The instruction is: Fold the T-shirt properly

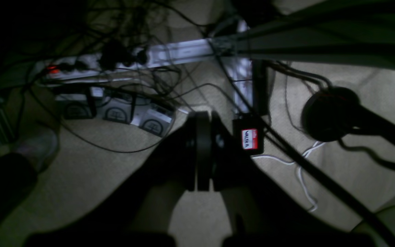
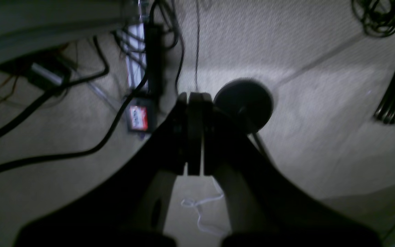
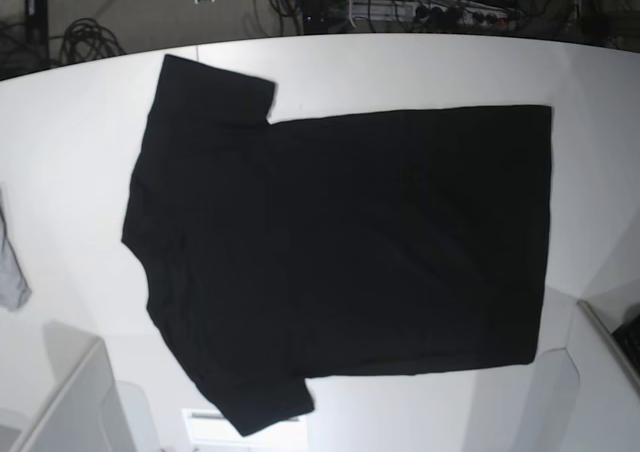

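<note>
A grey cloth is peeking in at the table's left edge, mostly cut off. The black T-shirt is lying flat in the middle. Both claws, left and right, are squeezed closed, holding nothing, pointing at the dim, blurry floor.

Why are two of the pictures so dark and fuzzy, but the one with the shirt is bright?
Left wrist view: dim, the shut left hand a black silhouette over murky carpet and cables. Right wrist view: also dark, with a soft blur over everything, the shut right hand included. Base view: evenly lit and sharp, though the large plain black cloth T-shirt shows almost no detail against the bright white table.
</note>
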### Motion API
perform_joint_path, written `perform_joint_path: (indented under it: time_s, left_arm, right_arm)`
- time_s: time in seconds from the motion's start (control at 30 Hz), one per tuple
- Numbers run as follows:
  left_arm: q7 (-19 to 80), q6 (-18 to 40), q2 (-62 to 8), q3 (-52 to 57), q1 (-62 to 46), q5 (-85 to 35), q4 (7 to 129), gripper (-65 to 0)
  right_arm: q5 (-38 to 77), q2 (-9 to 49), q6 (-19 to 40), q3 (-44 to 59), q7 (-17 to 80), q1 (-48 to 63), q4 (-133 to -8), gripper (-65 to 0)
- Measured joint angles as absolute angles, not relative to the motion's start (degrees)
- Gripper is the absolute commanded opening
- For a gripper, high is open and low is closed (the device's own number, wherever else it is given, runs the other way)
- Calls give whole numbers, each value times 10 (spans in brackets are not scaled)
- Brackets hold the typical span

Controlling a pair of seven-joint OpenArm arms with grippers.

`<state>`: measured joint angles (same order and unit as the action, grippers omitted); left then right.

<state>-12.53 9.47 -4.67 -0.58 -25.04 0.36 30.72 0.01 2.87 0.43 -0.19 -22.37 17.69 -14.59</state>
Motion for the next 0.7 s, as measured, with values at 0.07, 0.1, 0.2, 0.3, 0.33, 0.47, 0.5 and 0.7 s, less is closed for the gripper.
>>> perform_joint_path:
  time_s: [0.07,0.1,0.2,0.3,0.33,0.47,0.5,0.7]
  left_arm:
    - [-176,94,-47,1,-265,1,316,-650]
    - [-215,93,-47,1,-274,-1,318,-650]
    - [-293,72,-44,0,-302,-1,316,-650]
    - [-357,38,-45,0,-336,1,315,-650]
    - [-378,19,-45,0,-346,1,316,-650]
    - [-488,-15,-64,0,-382,-1,318,-650]
    - [-509,-15,-68,3,-390,-2,318,-650]
    - [-583,-14,-64,62,-439,-74,336,-650]
  right_arm:
    - [0,32,4,-1,-223,196,-172,-650]
    - [2,32,4,-1,-226,211,-194,-650]
    - [2,28,4,0,-219,258,-269,-650]
    - [1,27,4,0,-168,301,-352,-650]
    - [2,28,4,1,-156,315,-382,-650]
    - [4,30,3,1,-107,366,-489,-650]
    - [4,30,2,2,-86,378,-515,-650]
    - [4,23,4,57,-29,439,-653,-650]
